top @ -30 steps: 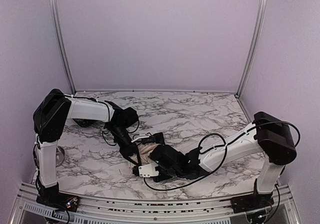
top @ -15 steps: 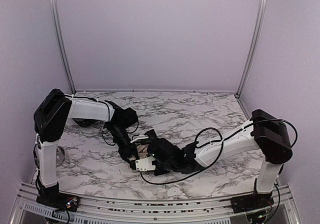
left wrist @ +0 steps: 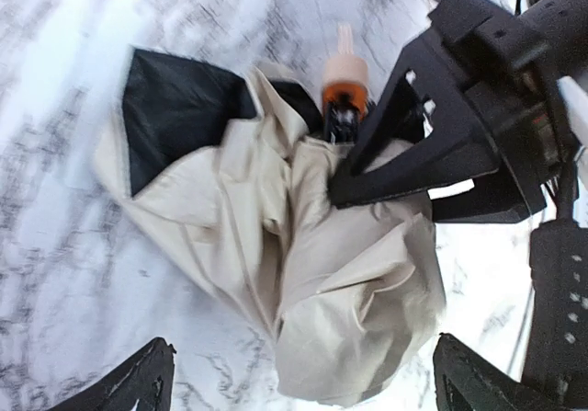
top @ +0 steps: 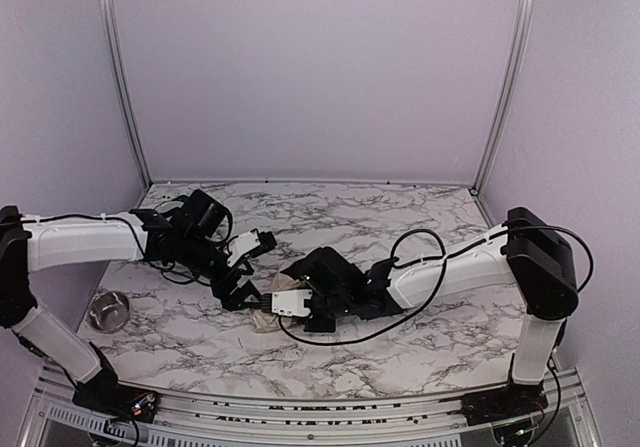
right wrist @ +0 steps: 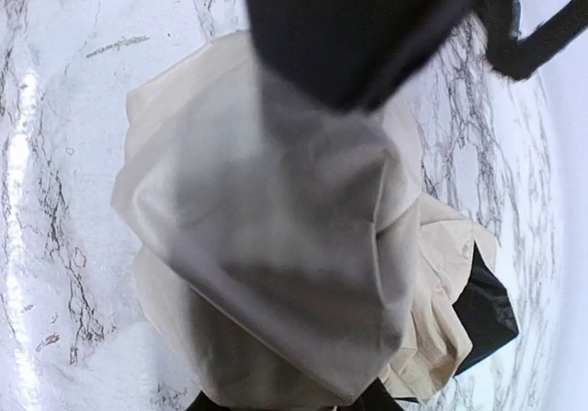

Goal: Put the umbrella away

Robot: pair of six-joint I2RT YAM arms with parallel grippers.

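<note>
The umbrella lies on the marble table as a crumpled cream bundle, with some black lining turned out at the left. Its pale knob handle and an orange collar stick out at the far end. My left gripper hovers just above the bundle, open, with nothing between its fingertips. My right gripper comes in from the right and is shut on the umbrella near the shaft. In the right wrist view, cream fabric fills the space at the right gripper, hiding most of its fingers.
A small steel bowl stands near the left front edge of the table. Black cables loop over the table by the right arm. Lilac walls close in the back and both sides.
My left gripper has opened, let go of the umbrella and drawn back as its arm swung out to the left. My right gripper has closed on the bundle and shifted slightly left.
</note>
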